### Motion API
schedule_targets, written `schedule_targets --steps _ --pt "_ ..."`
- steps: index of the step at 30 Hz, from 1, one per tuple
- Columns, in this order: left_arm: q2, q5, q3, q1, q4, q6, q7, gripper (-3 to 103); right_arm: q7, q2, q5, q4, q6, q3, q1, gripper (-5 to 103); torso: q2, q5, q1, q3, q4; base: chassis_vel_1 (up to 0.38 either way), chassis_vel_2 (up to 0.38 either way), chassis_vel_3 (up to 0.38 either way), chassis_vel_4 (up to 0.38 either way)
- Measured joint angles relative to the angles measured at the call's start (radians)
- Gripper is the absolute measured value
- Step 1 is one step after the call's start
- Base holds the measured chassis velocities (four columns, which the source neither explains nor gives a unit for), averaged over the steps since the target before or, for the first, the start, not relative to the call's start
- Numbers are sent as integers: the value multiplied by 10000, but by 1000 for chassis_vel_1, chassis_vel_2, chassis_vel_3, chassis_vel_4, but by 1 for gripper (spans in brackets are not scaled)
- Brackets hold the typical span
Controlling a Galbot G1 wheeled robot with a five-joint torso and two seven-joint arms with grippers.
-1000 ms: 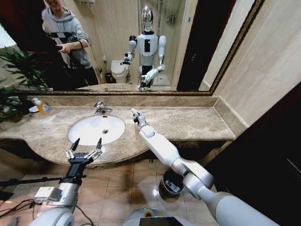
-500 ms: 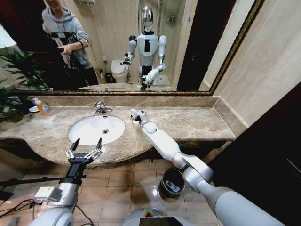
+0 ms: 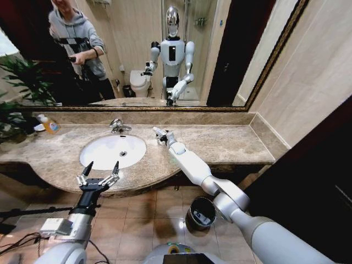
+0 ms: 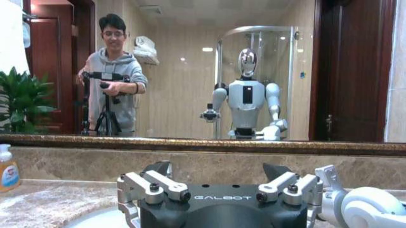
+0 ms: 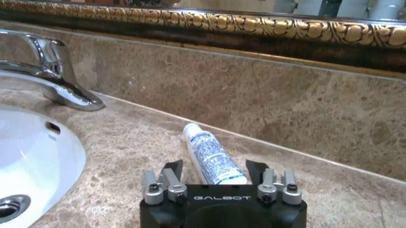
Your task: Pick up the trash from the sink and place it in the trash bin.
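Trash shows as 1 small white tube with blue print (image 5: 212, 159), lying on the marble counter between the sink and the back wall.

Head view: the right gripper (image 3: 159, 134) reaches out over the counter (image 3: 220, 140), just right of the sink (image 3: 113, 150) and near the chrome faucet (image 3: 117, 126); whether its fingers are apart cannot be told from here. The left gripper (image 3: 99, 171) hovers at the counter's front edge below the basin, its 2 dark fingers spread wide and grasping nothing. The trash bin (image 3: 200, 213) stands on the tiled floor under the right arm, well apart from the counter top. An orange soap bottle (image 3: 49, 125) stands at the far left by the mirror (image 3: 137, 49).

Left wrist view: the left gripper (image 4: 217, 175) has its fingers parted with nothing between them. The soap bottle (image 4: 7, 170) sits at the edge.

Right wrist view: the right gripper (image 5: 216, 171) is just above the tube, 1 finger on either side of it and spread apart, not touching it as far as can be seen. The faucet (image 5: 47, 78) and the sink rim (image 5: 54, 147) lie to one side.
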Motion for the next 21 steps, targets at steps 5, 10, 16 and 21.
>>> schedule_targets --steps 5,10,16,21 --pt "0 0 0 0 0 0 0 100 0 0 -2 120 -1 0 -73 61 0 0 0 0 0 0 0 0 0" --pt "0 0 0 0 0 0 0 100 13 0 -12 322 -52 -14 -163 46 0 0 0 0 0 0 0 0 0" --pt "0 0 0 0 0 0 0 100 35 0 -14 582 -141 -23 -297 31 0 0 0 0 0 0 0 0 0" --pt "0 0 0 0 0 0 0 100 55 -3 -16 720 -177 -31 -396 24 0 0 0 0 0 0 0 0 0"
